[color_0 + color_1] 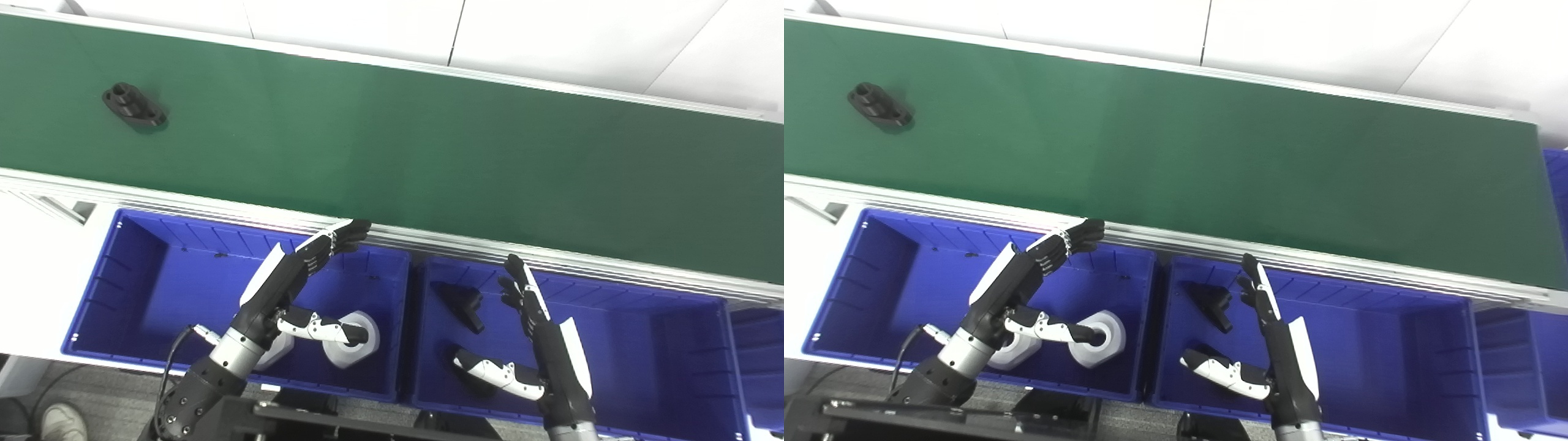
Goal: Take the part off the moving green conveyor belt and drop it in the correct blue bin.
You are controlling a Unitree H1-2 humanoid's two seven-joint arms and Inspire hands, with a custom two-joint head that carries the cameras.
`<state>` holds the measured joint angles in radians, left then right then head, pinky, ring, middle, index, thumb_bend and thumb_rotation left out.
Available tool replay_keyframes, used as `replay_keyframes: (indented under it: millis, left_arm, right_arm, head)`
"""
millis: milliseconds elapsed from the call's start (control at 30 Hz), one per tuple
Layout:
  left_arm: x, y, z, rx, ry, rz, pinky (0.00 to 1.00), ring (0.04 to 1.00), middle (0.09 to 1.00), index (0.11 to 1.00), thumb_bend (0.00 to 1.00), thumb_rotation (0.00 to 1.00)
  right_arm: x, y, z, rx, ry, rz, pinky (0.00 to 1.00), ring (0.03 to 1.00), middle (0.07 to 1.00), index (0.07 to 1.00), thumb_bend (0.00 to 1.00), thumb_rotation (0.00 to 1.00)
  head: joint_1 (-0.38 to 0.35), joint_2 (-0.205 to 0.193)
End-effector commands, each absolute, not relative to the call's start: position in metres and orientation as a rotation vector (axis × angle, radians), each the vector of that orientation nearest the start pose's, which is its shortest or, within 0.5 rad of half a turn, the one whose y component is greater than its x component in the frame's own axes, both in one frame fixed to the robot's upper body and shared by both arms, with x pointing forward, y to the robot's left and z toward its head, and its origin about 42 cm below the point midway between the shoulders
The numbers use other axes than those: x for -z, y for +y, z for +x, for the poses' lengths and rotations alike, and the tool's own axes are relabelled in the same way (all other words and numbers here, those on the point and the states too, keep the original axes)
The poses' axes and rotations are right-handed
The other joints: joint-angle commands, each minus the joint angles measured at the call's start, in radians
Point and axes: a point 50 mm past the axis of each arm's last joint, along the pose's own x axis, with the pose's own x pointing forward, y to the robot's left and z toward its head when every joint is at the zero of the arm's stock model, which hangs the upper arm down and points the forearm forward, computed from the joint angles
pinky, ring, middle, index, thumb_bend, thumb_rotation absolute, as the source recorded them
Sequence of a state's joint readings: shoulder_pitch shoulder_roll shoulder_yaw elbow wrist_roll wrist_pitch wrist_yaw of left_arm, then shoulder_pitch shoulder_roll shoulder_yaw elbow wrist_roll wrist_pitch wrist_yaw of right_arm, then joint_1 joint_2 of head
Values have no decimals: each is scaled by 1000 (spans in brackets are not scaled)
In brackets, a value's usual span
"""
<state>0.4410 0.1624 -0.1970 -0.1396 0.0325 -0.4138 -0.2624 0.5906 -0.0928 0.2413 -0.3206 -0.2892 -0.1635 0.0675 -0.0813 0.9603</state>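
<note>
Your black part [133,106] lies on the green conveyor belt [429,147] near its far left end, well apart from both hands. Your left hand [288,288] and right hand [539,331] hover over the blue bins [122,294], fingers spread, holding nothing.

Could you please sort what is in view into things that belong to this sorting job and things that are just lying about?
Belonging to the job:
black part on the green conveyor belt
left blue bin, holding white parts
right blue bin, holding a black piece
left hand, open
right hand, open

Just lying about:
cable
shoe
</note>
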Motion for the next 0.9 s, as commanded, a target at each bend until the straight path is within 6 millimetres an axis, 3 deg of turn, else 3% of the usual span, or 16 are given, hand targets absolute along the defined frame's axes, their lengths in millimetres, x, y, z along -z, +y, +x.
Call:
replay_keyframes:
  millis: [0, 867]
  left_arm:
    - [-76, 210, 123, 414, -132, 124, 834, 870, 883, 848, 866, 280]
    - [-73, 208, 124, 409, -126, 141, 829, 870, 881, 842, 874, 297]
  right_arm:
    - [-95, -189, 87, -227, 39, -267, 889, 924, 965, 983, 883, 431]
    - [-92, -190, 87, -233, 46, -272, 894, 927, 966, 983, 881, 439]
  head:
    - [1, 0]
    - [26, -22]
